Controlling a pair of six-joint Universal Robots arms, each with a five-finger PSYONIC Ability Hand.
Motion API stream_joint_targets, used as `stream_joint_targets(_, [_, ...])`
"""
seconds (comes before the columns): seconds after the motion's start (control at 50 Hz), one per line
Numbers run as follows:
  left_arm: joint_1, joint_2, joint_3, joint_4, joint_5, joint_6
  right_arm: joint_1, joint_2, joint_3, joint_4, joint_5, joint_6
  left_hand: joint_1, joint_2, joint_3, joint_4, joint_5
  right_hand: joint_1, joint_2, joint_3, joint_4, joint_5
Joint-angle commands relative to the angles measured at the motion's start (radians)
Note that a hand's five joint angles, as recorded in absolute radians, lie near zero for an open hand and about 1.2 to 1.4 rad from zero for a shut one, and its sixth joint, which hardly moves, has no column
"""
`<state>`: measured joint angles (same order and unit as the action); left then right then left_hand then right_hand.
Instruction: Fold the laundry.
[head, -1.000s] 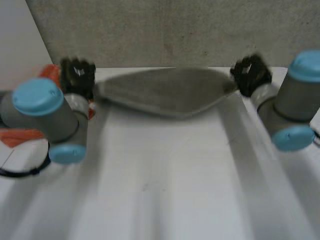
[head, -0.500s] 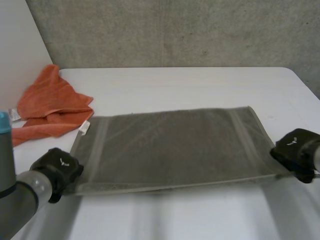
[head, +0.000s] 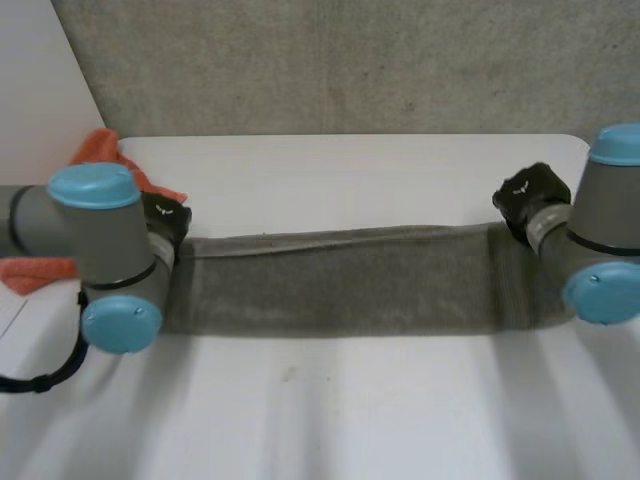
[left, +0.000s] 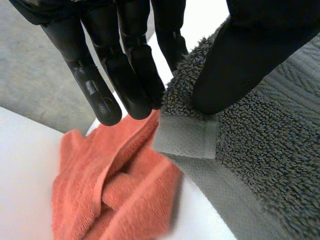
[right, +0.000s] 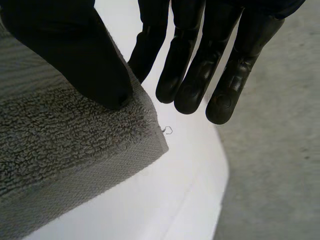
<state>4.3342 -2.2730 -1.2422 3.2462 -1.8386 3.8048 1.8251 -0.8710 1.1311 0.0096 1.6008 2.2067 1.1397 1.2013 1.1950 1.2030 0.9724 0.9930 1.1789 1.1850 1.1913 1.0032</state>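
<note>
White worktop (head: 330, 400) carries the grey towel (head: 340, 285), doubled into a long band across its middle. The left hand (head: 165, 218) and right hand (head: 530, 195) each pinch a far corner between thumb and straight fingers (left: 95, 85). An uneven release could skew the fold. Both arms hide the band's ends.

Soft diffuse light; white table (head: 330, 180) bright; shade beside orange towel (left: 110, 200)
</note>
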Motion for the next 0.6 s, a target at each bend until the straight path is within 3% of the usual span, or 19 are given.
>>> stream_joint_targets(0.02, [-0.007, -0.123, 0.156, 0.055, -0.024, 0.012, -0.001, 0.168, -0.203, -0.057, 0.005, -0.024, 0.257, 0.195, 0.201, 0.193, 0.249, 0.403, 0.217, 0.211, 0.205, 0.219])
stream_joint_targets(0.1, [-0.011, -0.158, 0.197, 0.082, -0.022, 0.010, 0.010, 0.239, -0.290, -0.098, 0.005, -0.030, 0.257, 0.195, 0.201, 0.193, 0.249, 0.403, 0.217, 0.211, 0.205, 0.219])
stream_joint_targets(0.12, [-0.014, -0.163, 0.199, 0.090, -0.021, 0.009, 0.011, 0.251, -0.306, -0.106, 0.010, -0.028, 0.030, -0.031, -0.025, -0.033, 0.023, 0.403, 0.217, 0.211, 0.205, 0.219])
stream_joint_targets(0.14, [-0.018, -0.164, 0.199, 0.099, -0.021, 0.009, 0.014, 0.263, -0.321, -0.108, 0.013, -0.030, -0.335, -0.397, -0.391, -0.399, -0.343, 0.143, -0.043, -0.049, -0.056, -0.042])
stream_joint_targets(0.16, [-0.022, -0.166, 0.199, 0.110, -0.022, 0.010, 0.019, 0.285, -0.338, -0.106, 0.007, -0.035, -0.667, -0.729, -0.723, -0.731, -0.675, -0.818, -1.004, -1.010, -1.017, -1.003])
stream_joint_targets(0.18, [-0.034, -0.166, 0.196, 0.137, -0.024, 0.004, 0.022, 0.290, -0.341, -0.108, 0.007, -0.033, -0.965, -1.027, -1.020, -1.028, -0.972, -0.818, -1.004, -1.010, -1.017, -1.003])
stream_joint_targets(0.28, [-0.068, -0.134, 0.139, 0.210, -0.027, -0.001, 0.022, 0.233, -0.340, -0.115, 0.011, 0.039, -0.965, -1.027, -1.020, -1.028, -0.972, -0.818, -1.004, -1.010, -1.017, -1.003])
stream_joint_targets(0.38, [-0.080, -0.036, 0.034, 0.227, -0.028, -0.005, 0.011, 0.049, -0.223, -0.094, 0.007, 0.243, -0.965, -1.027, -1.020, -1.028, -0.972, -0.818, -1.004, -1.010, -1.017, -1.003])
stream_joint_targets(0.48, [-0.083, 0.105, -0.118, 0.233, -0.022, -0.024, -0.081, -0.159, 0.005, 0.033, -0.071, 0.355, -0.965, -1.027, -1.020, -1.028, -0.972, -0.818, -1.004, -1.010, -1.017, -1.003])
stream_joint_targets(0.6, [-0.097, 0.231, -0.278, 0.234, -0.010, -0.106, -0.154, -0.198, 0.212, 0.211, -0.214, 0.364, -0.965, -1.027, -1.020, -1.028, -0.972, -0.809, -0.995, -1.001, -1.007, -0.993])
